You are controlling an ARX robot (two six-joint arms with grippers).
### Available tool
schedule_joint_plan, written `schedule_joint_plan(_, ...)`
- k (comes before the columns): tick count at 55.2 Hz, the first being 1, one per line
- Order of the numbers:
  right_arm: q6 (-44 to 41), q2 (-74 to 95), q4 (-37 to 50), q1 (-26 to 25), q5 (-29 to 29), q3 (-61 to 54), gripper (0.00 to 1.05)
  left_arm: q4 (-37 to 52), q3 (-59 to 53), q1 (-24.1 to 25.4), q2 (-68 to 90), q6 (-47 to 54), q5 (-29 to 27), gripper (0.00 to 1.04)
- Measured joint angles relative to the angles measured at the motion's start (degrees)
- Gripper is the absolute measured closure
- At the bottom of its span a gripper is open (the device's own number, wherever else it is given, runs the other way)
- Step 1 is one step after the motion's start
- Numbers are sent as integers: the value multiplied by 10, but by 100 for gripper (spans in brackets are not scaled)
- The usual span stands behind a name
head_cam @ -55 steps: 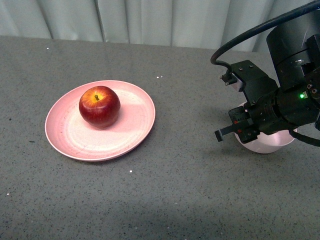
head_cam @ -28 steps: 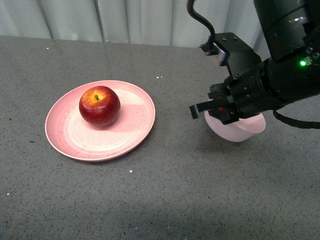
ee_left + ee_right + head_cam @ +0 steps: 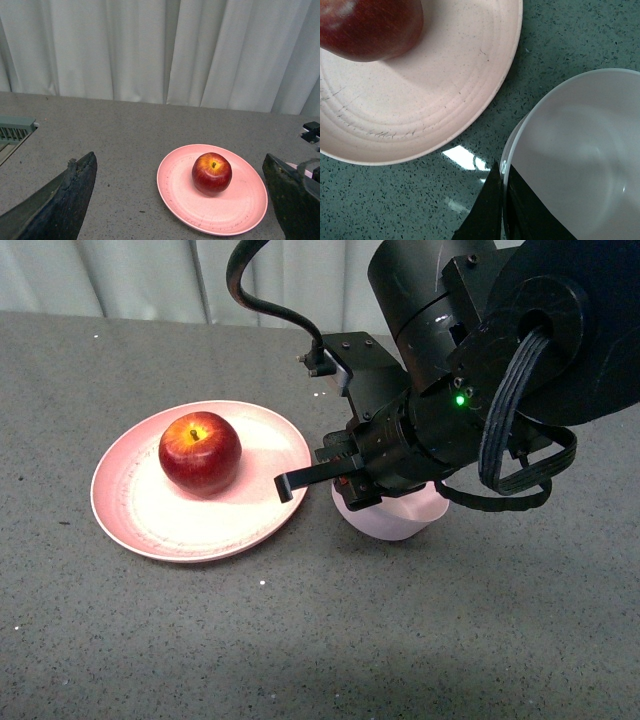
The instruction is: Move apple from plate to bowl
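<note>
The dark-red apple sits upright on the wide salmon-pink plate at the left of the table. My right gripper is shut on the rim of the small pale-pink bowl and holds it just beside the plate's right edge. In the right wrist view its fingers pinch the bowl rim, with the plate and the apple close by. The bowl is empty. My left gripper is open and high, looking at the apple on the plate.
The grey speckled table runs back to a pale curtain. My right arm's bulky black body and cables hang over the table's right half. A grey-green vent-like edge shows in the left wrist view.
My right gripper has carried the bowl from the table's right side leftward to the plate's right edge. The apple and plate have not moved.
</note>
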Motion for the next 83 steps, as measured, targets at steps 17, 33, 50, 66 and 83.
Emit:
schedule_joint_plan(17,6,13,17,-2,0,6,81,0,0,0,0,0,0,7)
schedule_joint_plan(33,13,-11,81,-18,7,-35,33,0,0,0,0,0,0,7)
schedule_joint_plan(50,-25,-210,271,-67,126,-229,9,0,0,0,0,0,0,7)
schedule_joint_plan(66,-39,-434,337,-179,140,-431,9,0,0,0,0,0,0,7)
schedule_joint_plan(83,-37,-555,564,-246,136,-583,63,0,0,0,0,0,0,7)
